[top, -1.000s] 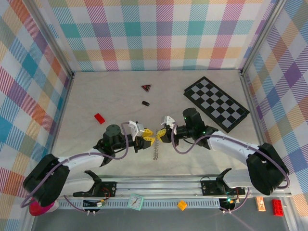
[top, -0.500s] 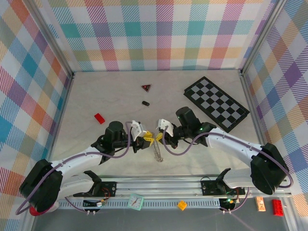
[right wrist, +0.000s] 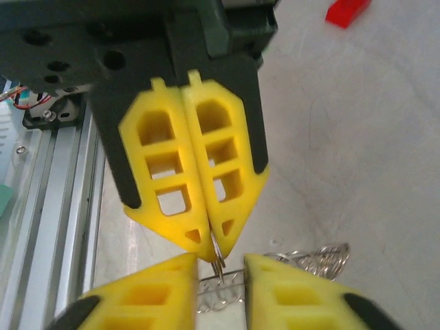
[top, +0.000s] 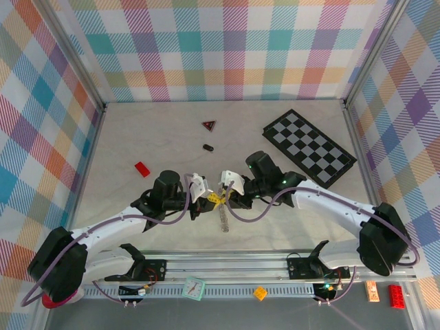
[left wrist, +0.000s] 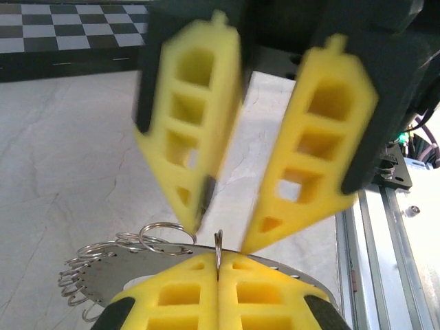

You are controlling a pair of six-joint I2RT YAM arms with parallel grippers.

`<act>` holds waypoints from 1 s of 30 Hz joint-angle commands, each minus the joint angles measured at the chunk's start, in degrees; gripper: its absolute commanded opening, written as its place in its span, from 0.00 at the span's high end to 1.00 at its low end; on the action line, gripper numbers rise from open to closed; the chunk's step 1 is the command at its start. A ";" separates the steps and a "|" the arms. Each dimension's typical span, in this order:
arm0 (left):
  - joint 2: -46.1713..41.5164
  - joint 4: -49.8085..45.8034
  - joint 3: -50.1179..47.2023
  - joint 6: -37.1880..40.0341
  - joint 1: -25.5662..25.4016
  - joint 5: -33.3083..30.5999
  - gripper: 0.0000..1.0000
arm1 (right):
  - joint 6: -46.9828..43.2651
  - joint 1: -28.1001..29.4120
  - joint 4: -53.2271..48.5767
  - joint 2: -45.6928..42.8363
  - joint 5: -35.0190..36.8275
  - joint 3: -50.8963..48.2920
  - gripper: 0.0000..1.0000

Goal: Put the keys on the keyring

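Top external view: at the left of the bench (top: 124, 137) a red brick (top: 142, 169) is seen, well apart from the arms. Near the middle, the left hand (top: 210, 200) and the right hand (top: 224, 197) are set tip to tip. The keyring (top: 223, 218) is seen hanging just below the meeting point, with its keys (top: 223, 225) gathered into a narrow silvery strip. Behind the hands a black oval piece (top: 207, 147) and a dark red triangle (top: 209, 125) are laid, and a chequered board (top: 309, 148) is placed at the far right.

From the left wrist, the left hand's yellow fingers (left wrist: 172, 302) are seen pressed together, with a thin wire of the keyring clamped upright between them. The looped keys are fanned out to the left, just behind that pinch. The right hand's fingers (left wrist: 316, 151) are held apart above, one tip on each side of the wire; contact with a loop cannot be told through the blur.

From the right wrist, the same is shown: the wire is pinched by the left hand, and the right hand's own fingers are spaced to either side of it, gripping nothing.
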 commanded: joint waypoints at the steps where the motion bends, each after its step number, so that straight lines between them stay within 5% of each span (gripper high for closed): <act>1: 0.03 7.89 -1.66 -3.47 -0.75 1.30 1.00 | 8.49 -3.28 10.34 -4.49 -5.03 -5.29 0.71; 11: 1.03 15.75 -4.72 -5.68 -0.85 0.35 1.00 | 15.88 -4.54 22.96 -5.26 -6.96 -15.94 0.77; 30: -1.19 6.81 -2.82 -2.74 -2.25 -5.17 1.00 | 16.48 -3.24 28.57 2.80 -11.89 -12.49 0.72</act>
